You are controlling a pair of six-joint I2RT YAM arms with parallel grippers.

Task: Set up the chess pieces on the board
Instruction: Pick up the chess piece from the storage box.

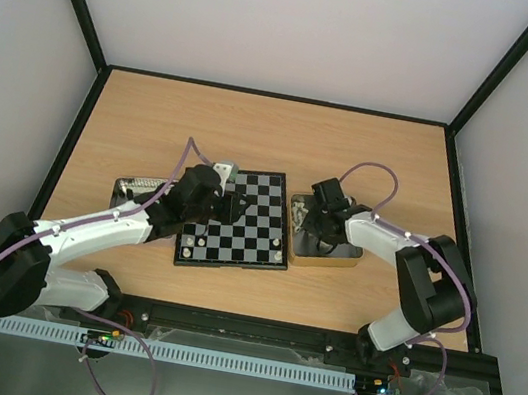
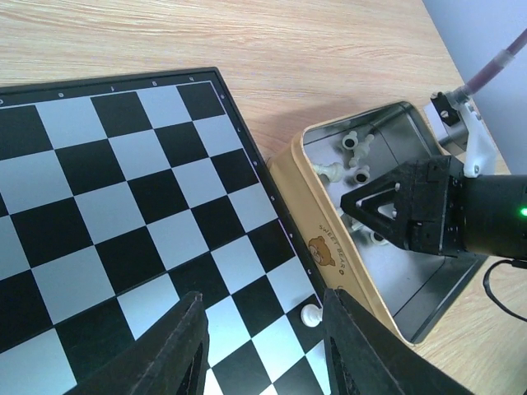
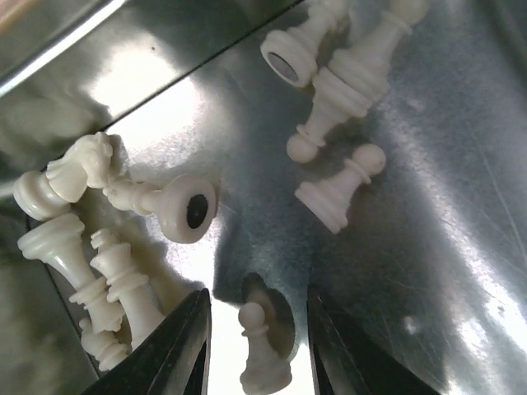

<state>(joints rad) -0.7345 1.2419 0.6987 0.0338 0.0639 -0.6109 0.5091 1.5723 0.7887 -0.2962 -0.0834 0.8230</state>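
The step in hand looks like fetching one more cream piece for the white side. The right claw (image 3: 257, 298) is down inside the gold-walled tin (image 2: 325, 247), which lies on the tabletop (image 1: 155, 119) just beside the board's right edge. Its fingers stand spread on either side of a small pawn lying on its side, with a sliver of bare metal showing each side, so nothing is pinched yet. The other cream chess pieces (image 3: 346, 82) lie tumbled on the tin floor, one cluster by the wall and a looser group farther in, all apart from the chosen pawn. The left claw (image 2: 262, 300) hovers low over the board (image 2: 123, 189) with its fingers spread and nothing between them. One white pawn (image 2: 310, 313) already stands on a square at the board's edge nearest the tin, close to the left claw's finger. In the overhead view a few pale specks on the near row look like placed men, while most squares are bare, so I judge the task to be at an early stage. The next move calls for pressing squarely on the pawn's narrow body, then lifting straight up past the tin wall. The left claw should keep off the standing pawn, since a brush would likely topple it.
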